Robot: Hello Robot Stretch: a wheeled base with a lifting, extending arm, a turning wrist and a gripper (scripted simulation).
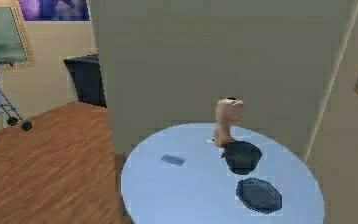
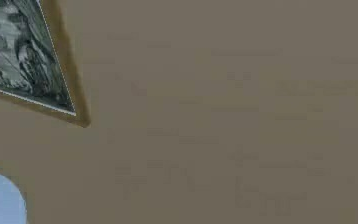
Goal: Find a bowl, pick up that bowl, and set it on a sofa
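A round pale-blue desk carries a tan statue near its far edge and a small flat grey thing toward the forward view's left. Beyond the wooden floor stand a dark cabinet and a wheeled stand. In the arm side view, a framed picture hangs on the beige wall.

I find no text, label, number or sign that can be read in either view. The framed picture on the wall in the arm side view carries a grey pattern, and I can make out no lettering on it. The small flat item on the table is too small for me to tell whether it bears any print.
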